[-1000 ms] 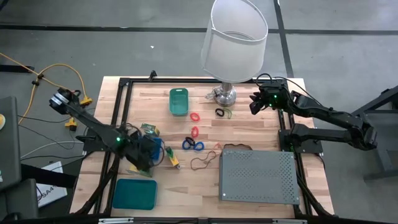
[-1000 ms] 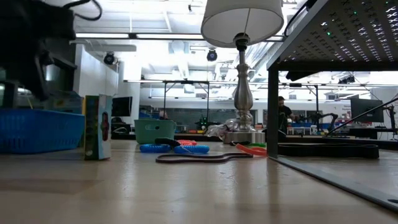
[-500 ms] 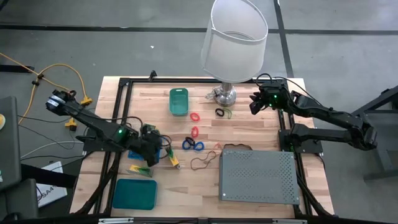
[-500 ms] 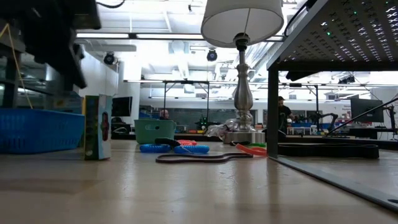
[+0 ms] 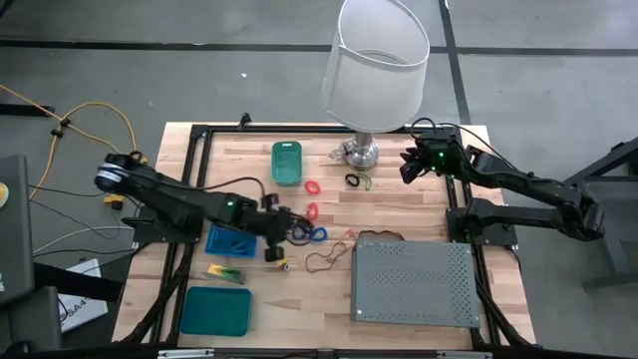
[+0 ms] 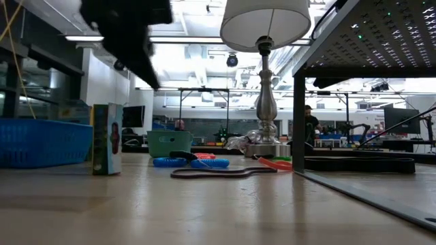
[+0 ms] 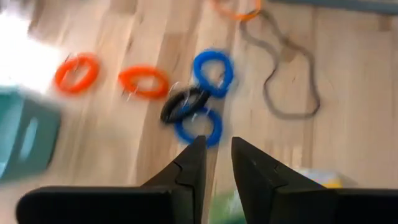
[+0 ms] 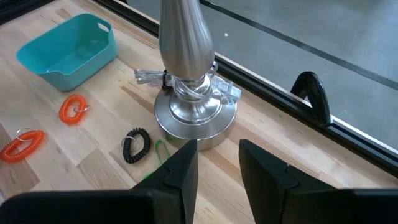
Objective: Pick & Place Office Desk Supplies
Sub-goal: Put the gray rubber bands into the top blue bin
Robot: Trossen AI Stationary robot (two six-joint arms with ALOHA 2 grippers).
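Observation:
Two blue coil loops (image 7: 211, 67) and a black one (image 7: 183, 102) lie together mid-table, with two red-orange coils (image 7: 143, 81) beyond them. A tan band (image 5: 327, 260) and yellow-and-green blocks (image 5: 227, 271) lie nearer the front edge. My left gripper (image 5: 289, 231) hovers above the table just left of the blue loops (image 5: 310, 233). Its fingers are a narrow gap apart (image 7: 216, 149) with nothing between them. My right gripper (image 5: 407, 168) waits open at the far right beside the lamp base (image 8: 194, 112), where another black coil (image 8: 137, 144) lies.
A small blue basket (image 5: 229, 240) and a teal tray (image 5: 215, 310) sit at the near left, and a teal bin (image 5: 286, 163) stands at the far centre. The grey perforated box (image 5: 414, 283) fills the near right. The lamp shade (image 5: 377, 60) overhangs the far centre. A small upright carton (image 6: 107, 139) stands left.
My left gripper has swung from over the blue basket toward the table's right, to just beside the blue loops. It rose a little and rolled about its own pointing line as it went. The basket and a yellow-and-green block now show.

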